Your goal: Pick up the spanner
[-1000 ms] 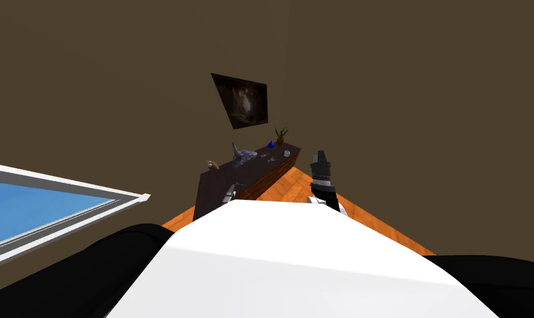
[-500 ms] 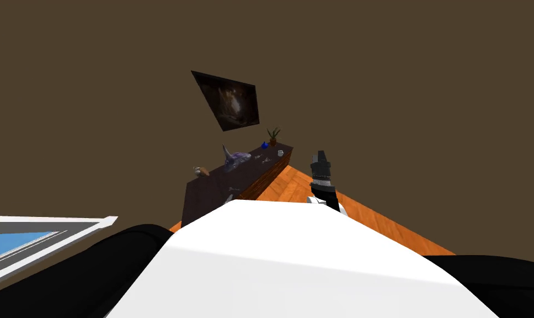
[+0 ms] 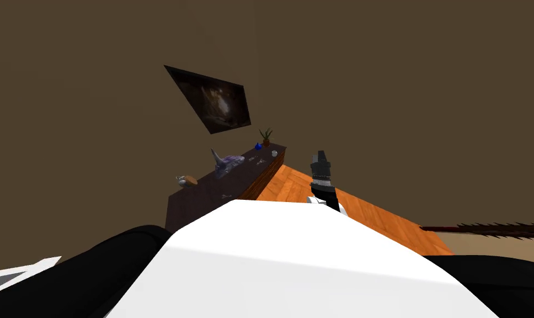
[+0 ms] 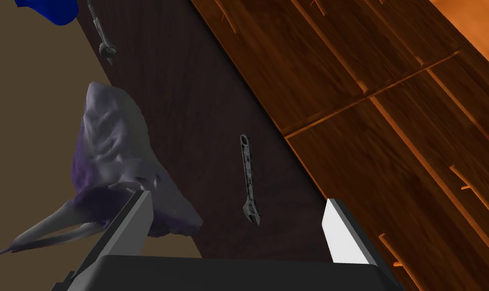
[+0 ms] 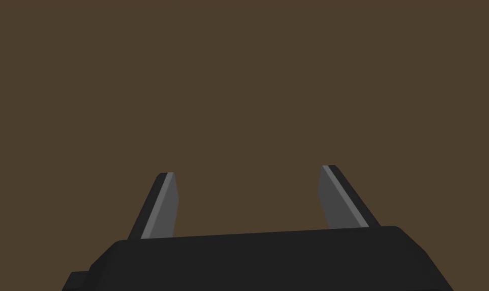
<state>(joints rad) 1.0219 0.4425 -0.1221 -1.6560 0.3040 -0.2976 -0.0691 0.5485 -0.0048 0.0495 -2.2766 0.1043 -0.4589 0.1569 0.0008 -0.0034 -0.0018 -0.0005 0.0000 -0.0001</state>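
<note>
The spanner [image 4: 248, 179] is dark grey and slim. It lies flat on the dark wooden top of a sideboard [image 4: 198, 116], near the front edge. My left gripper [image 4: 238, 197] hangs open above it, with the spanner's jaw end between the two fingers and clear of both. In the head view the spanner [image 3: 226, 196] is a tiny pale mark on the sideboard top [image 3: 205, 193], just beyond my chest. My right gripper [image 3: 320, 157] is held up to the right of the sideboard, over the floor; the right gripper [image 5: 248, 170] stands open and holds nothing.
A purple-grey shark-like figure [image 4: 117, 166] lies by the left finger, close to the wall. Farther along the top are another small tool [image 4: 103, 35], a blue object [image 3: 257, 146], a cup [image 3: 274, 153] and a plant [image 3: 266, 135]. Drawer fronts [image 4: 390, 126] drop to an orange floor [image 3: 315, 193].
My head view has swung right: the sideboard and wall picture slid left and the window has nearly left the picture. The right arm sits in the same place.
</note>
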